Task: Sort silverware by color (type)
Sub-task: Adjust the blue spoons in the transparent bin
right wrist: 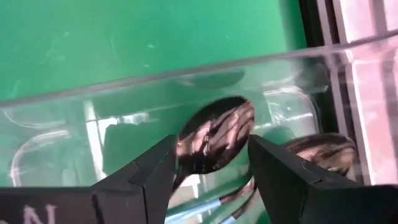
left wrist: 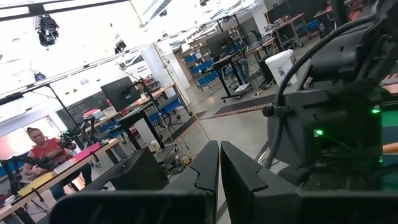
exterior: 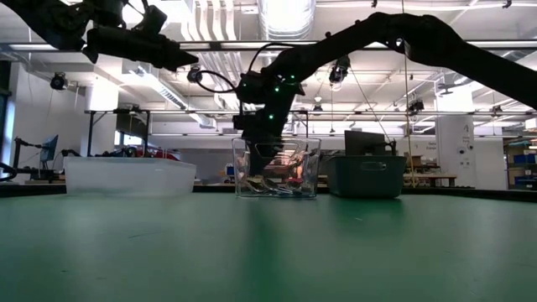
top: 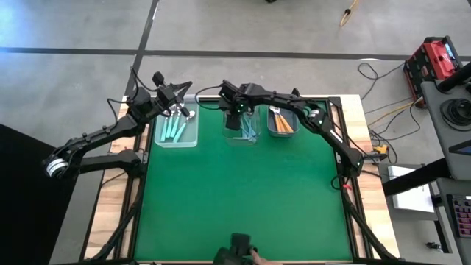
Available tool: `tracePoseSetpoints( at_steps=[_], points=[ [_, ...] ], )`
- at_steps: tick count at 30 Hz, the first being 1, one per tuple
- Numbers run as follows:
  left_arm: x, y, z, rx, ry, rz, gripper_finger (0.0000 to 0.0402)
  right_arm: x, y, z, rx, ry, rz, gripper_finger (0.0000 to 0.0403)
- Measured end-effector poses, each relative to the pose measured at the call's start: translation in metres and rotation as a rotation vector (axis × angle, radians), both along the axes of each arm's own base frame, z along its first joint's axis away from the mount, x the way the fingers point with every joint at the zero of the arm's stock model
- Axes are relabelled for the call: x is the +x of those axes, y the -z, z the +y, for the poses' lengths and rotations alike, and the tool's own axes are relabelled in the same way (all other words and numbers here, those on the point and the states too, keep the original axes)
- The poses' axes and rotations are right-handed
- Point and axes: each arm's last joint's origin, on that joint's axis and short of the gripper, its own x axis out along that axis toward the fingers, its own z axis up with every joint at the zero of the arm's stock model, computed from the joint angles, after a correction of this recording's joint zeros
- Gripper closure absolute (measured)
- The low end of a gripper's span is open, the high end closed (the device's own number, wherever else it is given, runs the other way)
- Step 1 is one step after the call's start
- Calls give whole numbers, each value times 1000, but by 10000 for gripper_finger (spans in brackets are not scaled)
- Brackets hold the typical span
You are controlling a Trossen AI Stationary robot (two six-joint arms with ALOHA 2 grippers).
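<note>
Three bins along the green mat's (top: 243, 199) far edge. Right gripper (right wrist: 208, 165) spread over the middle clear bin (top: 242, 132), a dark-bowled spoon (right wrist: 214, 137) between its fingers; blue-handled spoons beneath. Left gripper (left wrist: 219, 180) pressed together above the left bin (top: 176, 132). Writing on the gripper is partly cut off, unreadable.

Two dark, slender jointed arms — black cables looping beside the links. A green light glows on the right arm's wrist; its gripper (right wrist: 208, 165) has wedge-shaped matte-black fingers (right wrist: 149, 171).

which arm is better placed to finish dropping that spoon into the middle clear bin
The right. Its tool hangs open over the middle clear bin, a dark-bowled spoon between its fingers. The left tool is shut, raised over the left bin.
</note>
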Motion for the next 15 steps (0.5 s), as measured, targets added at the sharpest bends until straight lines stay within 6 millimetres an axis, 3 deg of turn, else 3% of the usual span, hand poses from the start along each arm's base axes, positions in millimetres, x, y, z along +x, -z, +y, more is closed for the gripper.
tracePoseSetpoints(
  at_steps=[15],
  points=[
    [0,0,0,1,5,-2,401,1,14,-4,49,25,-63,235]
  ],
)
